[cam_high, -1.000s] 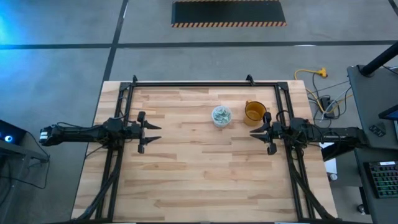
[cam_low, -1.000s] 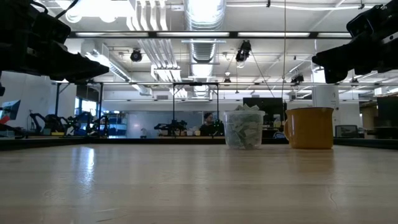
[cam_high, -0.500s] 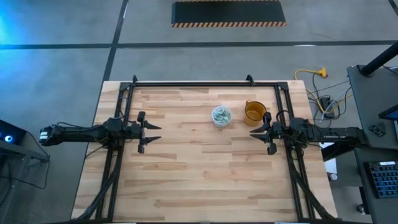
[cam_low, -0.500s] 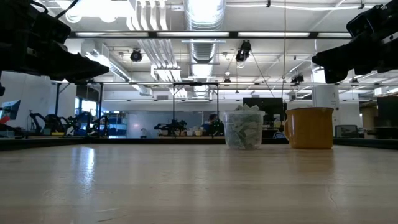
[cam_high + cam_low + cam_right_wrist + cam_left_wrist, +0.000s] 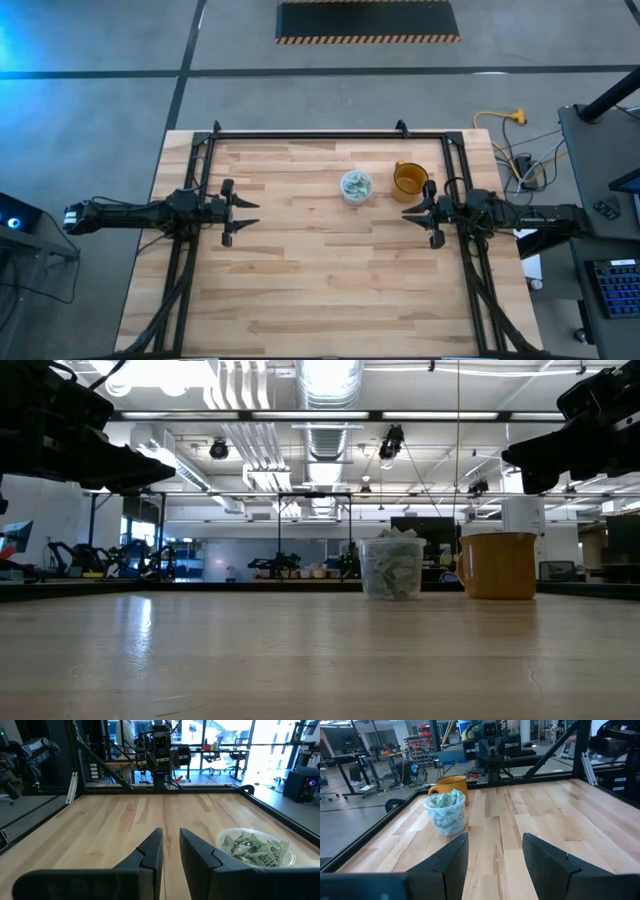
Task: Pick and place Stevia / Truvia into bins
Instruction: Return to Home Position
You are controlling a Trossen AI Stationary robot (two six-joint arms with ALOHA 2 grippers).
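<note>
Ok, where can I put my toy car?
Bare table from the left hand to the clear cup of Stevia packets, and all the side away from the cups. Crowded around that cup and the orange mug, by the right hand.

Table [image 5: 320,280]: pale jointed wood planks, smooth, soft sheen. Clear cup [image 5: 446,817]: translucent plastic, slightly cloudy. Sachets [image 5: 255,847] inside: matt paper, crumpled. Orange cup [image 5: 497,565]: smooth, glossy. Frame [image 5: 320,135] round table: black metal, matt.

floor [image 5: 100,110]: grey concrete, dark seams | mat [image 5: 367,20]: black, hazard-striped edge, beyond the wooden tabletop [image 5: 300,290] | cable [image 5: 503,118]: yellow, on the floor at right | desk [image 5: 590,150]: dark, keyboard [image 5: 612,280] on it | ceiling [image 5: 330,385]: bare ducts, bright strip lights | windows [image 5: 225,735]: daylight, office chairs in front
</note>
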